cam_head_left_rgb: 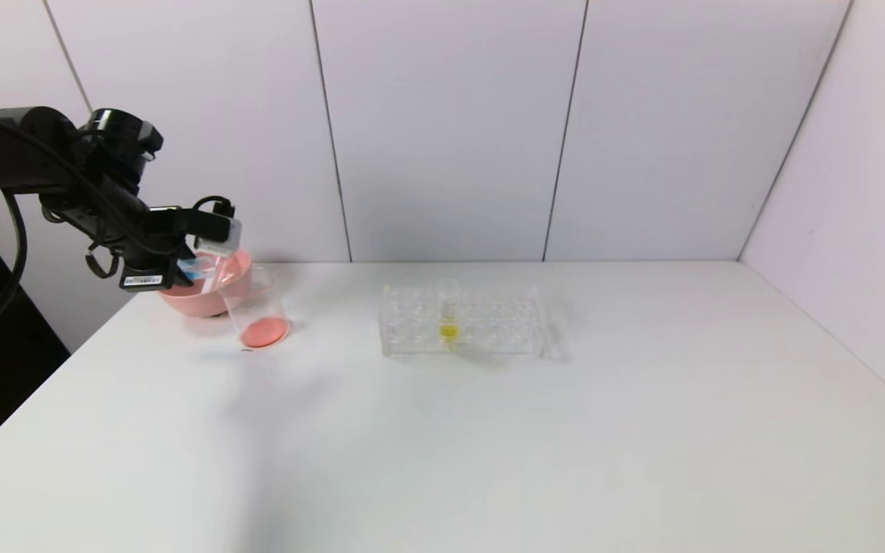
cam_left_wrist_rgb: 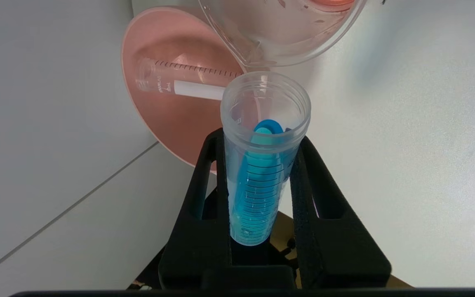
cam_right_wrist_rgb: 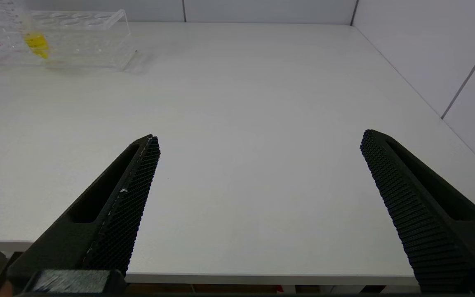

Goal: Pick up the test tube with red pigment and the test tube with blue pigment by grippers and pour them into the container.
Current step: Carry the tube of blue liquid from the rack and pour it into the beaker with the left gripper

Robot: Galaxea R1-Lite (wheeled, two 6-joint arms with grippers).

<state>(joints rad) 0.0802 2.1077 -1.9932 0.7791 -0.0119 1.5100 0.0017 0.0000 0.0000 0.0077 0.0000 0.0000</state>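
My left gripper (cam_left_wrist_rgb: 261, 139) is shut on the test tube with blue pigment (cam_left_wrist_rgb: 258, 181). It holds the tube tilted, with the open mouth just short of the rim of the clear container (cam_left_wrist_rgb: 278, 41). Blue liquid lies along the inside of the tube. In the head view the gripper (cam_head_left_rgb: 204, 263) and the blue tube (cam_head_left_rgb: 193, 267) are at the far left, beside the container (cam_head_left_rgb: 256, 307), which holds red liquid at its bottom. A clear graduated tube (cam_left_wrist_rgb: 188, 80) lies in the pink bowl; its tip is hidden. My right gripper (cam_right_wrist_rgb: 259, 136) is open and empty.
The pink bowl (cam_head_left_rgb: 204, 296) stands right behind the container at the table's left edge. A clear tube rack (cam_head_left_rgb: 462, 322) with a yellow-liquid tube (cam_head_left_rgb: 449, 319) stands mid-table, also in the right wrist view (cam_right_wrist_rgb: 56, 41). Walls close the back and right.
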